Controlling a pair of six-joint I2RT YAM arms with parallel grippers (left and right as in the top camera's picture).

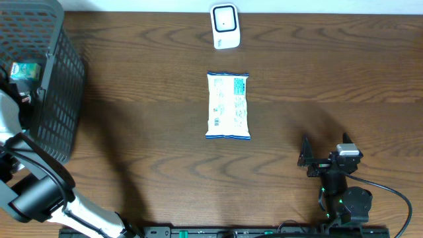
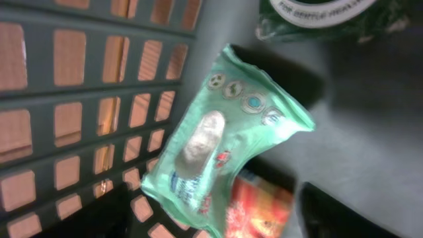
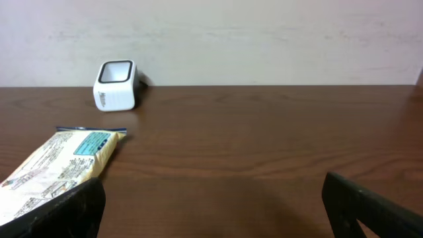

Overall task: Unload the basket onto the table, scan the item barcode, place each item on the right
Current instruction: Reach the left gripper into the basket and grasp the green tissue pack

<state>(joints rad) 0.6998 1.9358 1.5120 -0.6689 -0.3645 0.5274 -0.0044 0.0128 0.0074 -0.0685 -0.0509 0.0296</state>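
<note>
A white packet with blue print is lying flat by the middle of the tabletop, its long side running from 12 to 6 o'clock. A small white scanner is being kept well apart from it at 12 o'clock, near the far edge. At 10 o'clock the left hand is being held inside a dark mesh basket; its fingers are mostly open. Inside the basket a green packet is being shown tilted beside the mesh wall, lying over a red packet, with a dark green item beyond it. At 4 o'clock the right hand is being held wide open low over the tabletop, gripping nothing, its fingers being pointed towards the far edge, right of the scanner, well apart from the white packet.
</note>
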